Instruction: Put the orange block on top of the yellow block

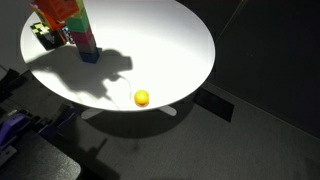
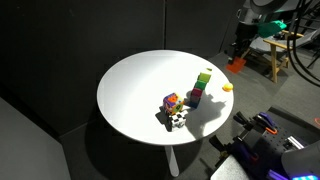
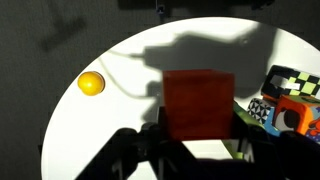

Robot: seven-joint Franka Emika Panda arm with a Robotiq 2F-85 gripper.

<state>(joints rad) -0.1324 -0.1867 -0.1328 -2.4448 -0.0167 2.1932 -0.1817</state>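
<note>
My gripper (image 2: 237,58) hangs high over the far right side of the round white table (image 2: 130,95) and is shut on the orange block (image 2: 236,66). In the wrist view the orange-red cube (image 3: 198,103) sits between the dark jaws (image 3: 198,140), above the table top. The multicoloured tower (image 2: 202,86) stands near the table's right side, and its top block (image 2: 204,75) looks yellow-green. The tower also shows in an exterior view (image 1: 85,32). The held block is clearly apart from the tower, up and to its right.
A small yellow round object (image 3: 91,83) lies near the table edge and shows in both exterior views (image 1: 141,97) (image 2: 227,87). Loose coloured blocks (image 2: 172,102) and a black-and-white checkered piece (image 2: 178,121) lie beside the tower. Equipment stands beyond the table at right.
</note>
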